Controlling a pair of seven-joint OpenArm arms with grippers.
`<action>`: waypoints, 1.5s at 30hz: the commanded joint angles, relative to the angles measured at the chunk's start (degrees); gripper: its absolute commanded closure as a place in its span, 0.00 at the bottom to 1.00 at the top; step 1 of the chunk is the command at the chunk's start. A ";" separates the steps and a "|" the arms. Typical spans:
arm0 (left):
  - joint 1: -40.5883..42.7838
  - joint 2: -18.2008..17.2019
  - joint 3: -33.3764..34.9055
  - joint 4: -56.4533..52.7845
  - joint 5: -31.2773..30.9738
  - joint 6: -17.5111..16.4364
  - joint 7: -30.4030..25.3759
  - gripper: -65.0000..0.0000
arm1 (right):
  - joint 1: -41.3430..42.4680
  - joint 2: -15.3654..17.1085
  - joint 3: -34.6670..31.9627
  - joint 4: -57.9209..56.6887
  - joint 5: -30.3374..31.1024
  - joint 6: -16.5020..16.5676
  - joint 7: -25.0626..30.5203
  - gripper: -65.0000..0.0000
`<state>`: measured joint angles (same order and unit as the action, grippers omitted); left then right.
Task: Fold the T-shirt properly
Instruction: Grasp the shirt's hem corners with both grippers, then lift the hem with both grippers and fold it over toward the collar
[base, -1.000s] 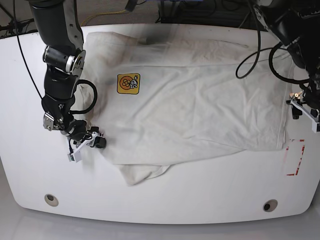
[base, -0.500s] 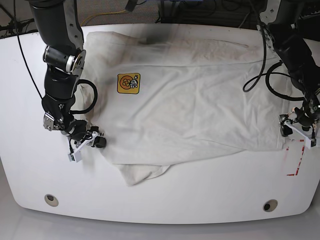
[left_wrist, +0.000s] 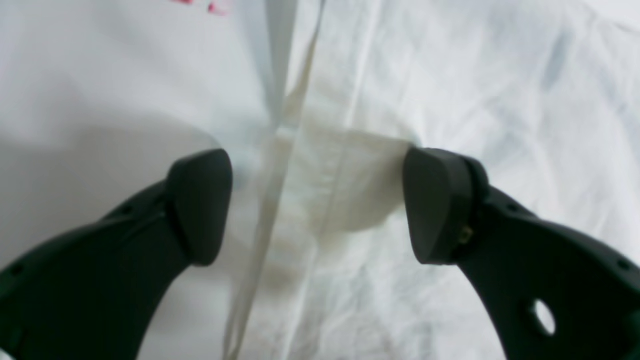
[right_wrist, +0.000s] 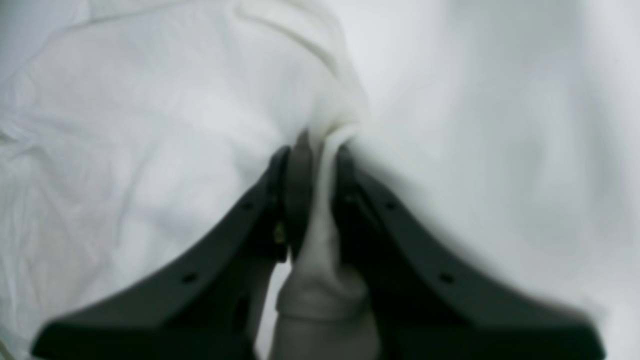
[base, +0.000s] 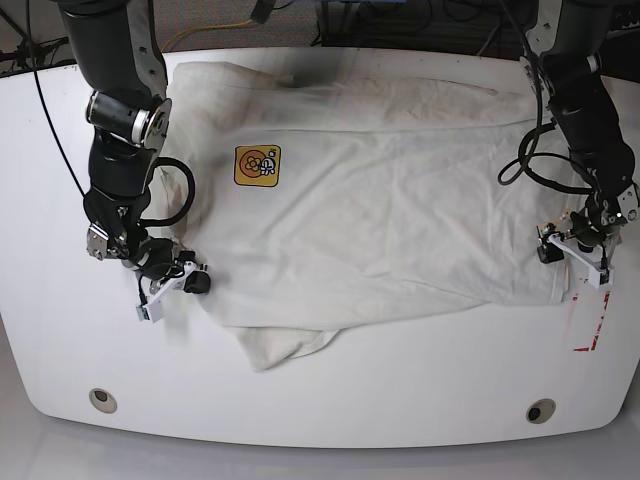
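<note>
A: Where is the shirt (base: 380, 200)?

B: Spread across the middle of the table (base: 400, 390), wrinkled, reaching from about nine o'clock to three o'clock. An orange-and-black patch (base: 257, 165) sits toward ten o'clock. A folded flap sticks out of the lower edge near seven o'clock.

A: The right gripper (base: 178, 284)?

B: At the shirt's eight o'clock corner. In its wrist view the right gripper (right_wrist: 315, 165) has its jaws pressed nearly together, pinching a bunched ridge of the white cloth (right_wrist: 150, 125) that runs up between them.

A: And the left gripper (base: 572, 251)?

B: At the shirt's four o'clock edge, low over the cloth. From its own camera the left gripper (left_wrist: 315, 205) is spread wide, and the hem (left_wrist: 280, 165) runs between the two fingers (left_wrist: 200, 205). Whether the tips touch the fabric I cannot tell.

A: Anything around it?

B: Red marks (base: 592, 318) on the table just beyond that corner, at four o'clock, and two round holes (base: 540, 411) near the front edge.
</note>
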<state>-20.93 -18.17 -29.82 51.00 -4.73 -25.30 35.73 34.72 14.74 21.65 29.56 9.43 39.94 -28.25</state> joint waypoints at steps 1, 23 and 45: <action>-1.09 -0.86 0.07 0.56 -0.59 -0.24 -0.52 0.22 | 1.54 0.51 -0.07 0.72 0.20 0.06 0.07 0.90; -2.76 0.64 4.81 3.63 -1.03 -0.41 -0.34 1.00 | 1.54 0.51 -0.07 1.60 0.02 0.06 -1.16 1.00; -3.29 2.66 4.55 31.15 -1.11 -0.41 9.42 1.00 | 4.53 1.65 -0.15 29.21 -0.07 0.06 -21.82 1.00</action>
<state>-21.41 -14.41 -25.10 79.15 -5.52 -26.13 45.82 35.97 14.46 21.37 56.34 8.95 40.16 -50.54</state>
